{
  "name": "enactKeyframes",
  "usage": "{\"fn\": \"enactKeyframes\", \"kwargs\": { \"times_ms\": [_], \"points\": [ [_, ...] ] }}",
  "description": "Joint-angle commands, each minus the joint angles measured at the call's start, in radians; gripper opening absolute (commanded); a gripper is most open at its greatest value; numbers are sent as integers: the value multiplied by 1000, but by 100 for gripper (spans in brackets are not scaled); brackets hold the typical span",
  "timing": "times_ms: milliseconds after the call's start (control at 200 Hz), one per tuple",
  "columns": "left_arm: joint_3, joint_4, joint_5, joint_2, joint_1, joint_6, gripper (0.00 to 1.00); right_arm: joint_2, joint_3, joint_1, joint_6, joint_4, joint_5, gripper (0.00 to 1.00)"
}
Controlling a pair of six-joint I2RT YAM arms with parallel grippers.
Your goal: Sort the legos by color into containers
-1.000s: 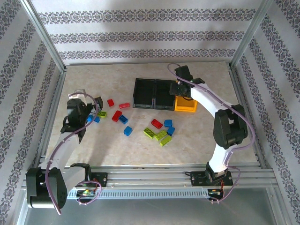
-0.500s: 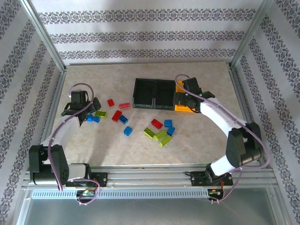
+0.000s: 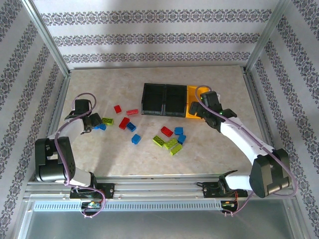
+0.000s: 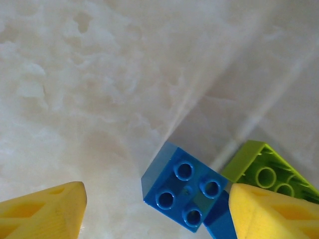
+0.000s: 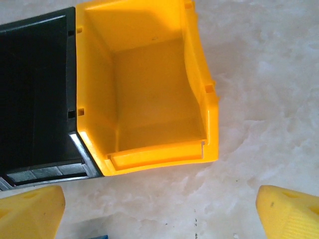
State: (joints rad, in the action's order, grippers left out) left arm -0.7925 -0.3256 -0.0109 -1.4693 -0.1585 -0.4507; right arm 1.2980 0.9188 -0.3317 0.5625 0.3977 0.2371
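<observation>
Red, blue and lime green legos lie scattered on the table, some of them in a cluster (image 3: 169,139) in front of the containers. My left gripper (image 3: 94,121) is down at the left group. Its yellow fingers (image 4: 45,214) stand open around a blue four-stud lego (image 4: 187,191), with a gap on the left side. A green lego (image 4: 266,172) and a second blue one (image 4: 219,225) lie by the right finger. My right gripper (image 3: 201,105) hangs open over the front of the yellow container (image 5: 159,154), which looks empty. Two black containers (image 3: 153,98) join it on the left.
Three red legos (image 3: 123,123) and two blue ones (image 3: 135,139) lie between the left group and the middle cluster. Metal frame rails (image 3: 60,99) and patterned walls enclose the table. Bare tabletop stretches right of the yellow container (image 5: 269,99).
My left gripper has dropped down and nearer onto the blue legos, and its fingers have narrowed. My right gripper has drawn back from over the bins toward the yellow bin's front right.
</observation>
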Motion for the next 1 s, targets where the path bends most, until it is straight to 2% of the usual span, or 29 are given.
{"fn": "enactKeyframes", "kwargs": {
  "times_ms": [0, 265, 615, 994],
  "points": [
    [-14, 3, 37, -32, -17, -3, 73, -43, -30, -6, 43, -42, 35, 99],
    [-24, 33, 88, -104, -18, -11, 68, -60, -44, -5, 55, -37, 56, 98],
    [-57, 43, 54, -133, -33, -29, 67, -46, -46, -7, 60, -39, 48, 98],
    [-151, 21, 39, -235, -41, -58, 68, -36, -35, -9, 54, -43, 48, 98]
  ]
}}
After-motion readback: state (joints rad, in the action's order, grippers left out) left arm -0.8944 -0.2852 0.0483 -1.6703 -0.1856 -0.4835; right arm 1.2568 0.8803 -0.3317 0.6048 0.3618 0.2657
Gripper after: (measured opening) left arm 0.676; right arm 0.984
